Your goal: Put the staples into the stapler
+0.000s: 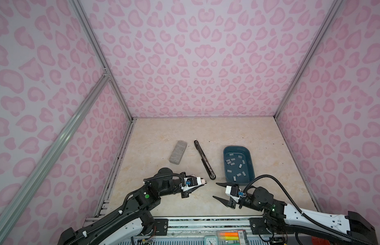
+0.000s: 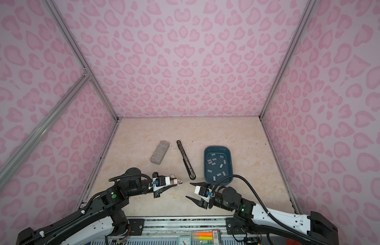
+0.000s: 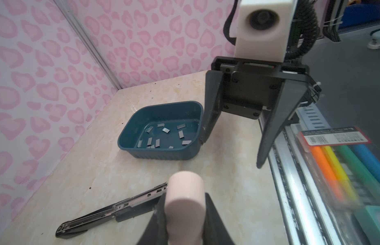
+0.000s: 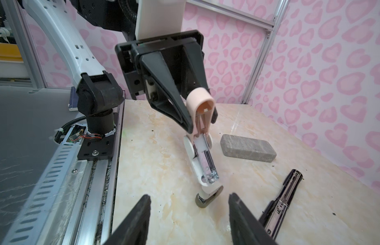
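My left gripper is shut on a small pink and white stapler. It hangs opened, its metal magazine showing and its lower end clear of the table. A long black stapler lies opened flat on the table, just beyond the grippers. The staples, several short grey strips, lie loose in a dark teal tray. My right gripper is open and empty, facing the held stapler.
A grey speckled block lies left of the black stapler. A metal rail runs along the table's front edge, with a box of coloured markers in front of it. Pink patterned walls enclose three sides.
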Robot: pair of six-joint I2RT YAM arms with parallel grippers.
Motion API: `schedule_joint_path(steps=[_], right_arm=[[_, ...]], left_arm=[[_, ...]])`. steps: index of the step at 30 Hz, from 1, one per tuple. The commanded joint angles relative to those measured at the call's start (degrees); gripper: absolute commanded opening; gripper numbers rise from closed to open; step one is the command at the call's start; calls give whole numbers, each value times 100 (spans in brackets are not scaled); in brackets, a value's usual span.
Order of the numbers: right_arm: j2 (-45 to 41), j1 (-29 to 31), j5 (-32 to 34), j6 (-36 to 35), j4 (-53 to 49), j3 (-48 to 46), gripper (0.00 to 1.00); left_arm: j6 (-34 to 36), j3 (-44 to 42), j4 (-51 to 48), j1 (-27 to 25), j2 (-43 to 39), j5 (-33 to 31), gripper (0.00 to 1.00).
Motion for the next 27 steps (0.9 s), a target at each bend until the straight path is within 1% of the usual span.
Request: schedule_joint_path(steps=[1,6,11,14,17,20,24,27], right_arm=[[-55,42,-168,-27,124,2,60],[96,109,-185,83,363,44,61],[561,251,-89,105,191,369,62],[932,333,-82,128,292,524,64],[1432,410,-175,32,155,824,64],[1947,475,-47,-22,62,1096,64],[2431,472,39,-75,124,1251,61],[2549,477,-17,-109,122,1299,54]], left_arm=[[265,78,-13,-35,2,687,3],[314,97,-57,-88,49,733,3],[321,143,-130,-110,89,706,3],[329,130,-134,-114,88,725,3],[330,153,-163,-114,106,746,3],[330,173,-178,-122,116,767,3],[334,187,-193,-123,109,785,3],[338,182,-200,-123,98,785,3]])
